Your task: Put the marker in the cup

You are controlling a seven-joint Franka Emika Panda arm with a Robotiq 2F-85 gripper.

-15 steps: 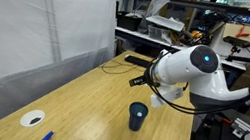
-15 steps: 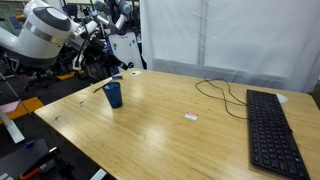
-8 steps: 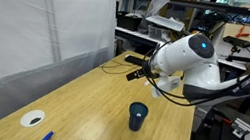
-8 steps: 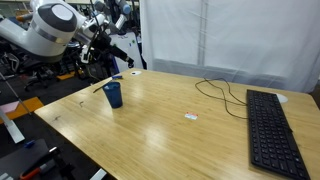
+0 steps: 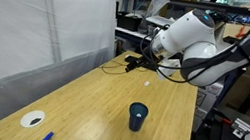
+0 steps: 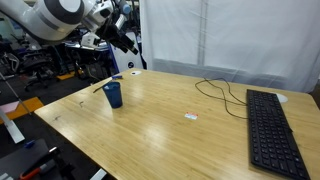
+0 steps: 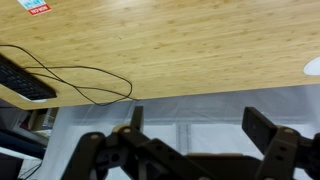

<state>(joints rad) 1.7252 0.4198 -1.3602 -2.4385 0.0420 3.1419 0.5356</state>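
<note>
One blue cup on table, gripper spread wide — red sticker unreadable

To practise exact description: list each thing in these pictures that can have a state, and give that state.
gripper: open, empty, held high off the table.
cup: upright on the table.
marker: apparently lying on the table, away from the cup.
cable: loose, lying on the table.

Wooden table with blue cup, black keyboard, loose cable, white disc, flat blue object.
</note>
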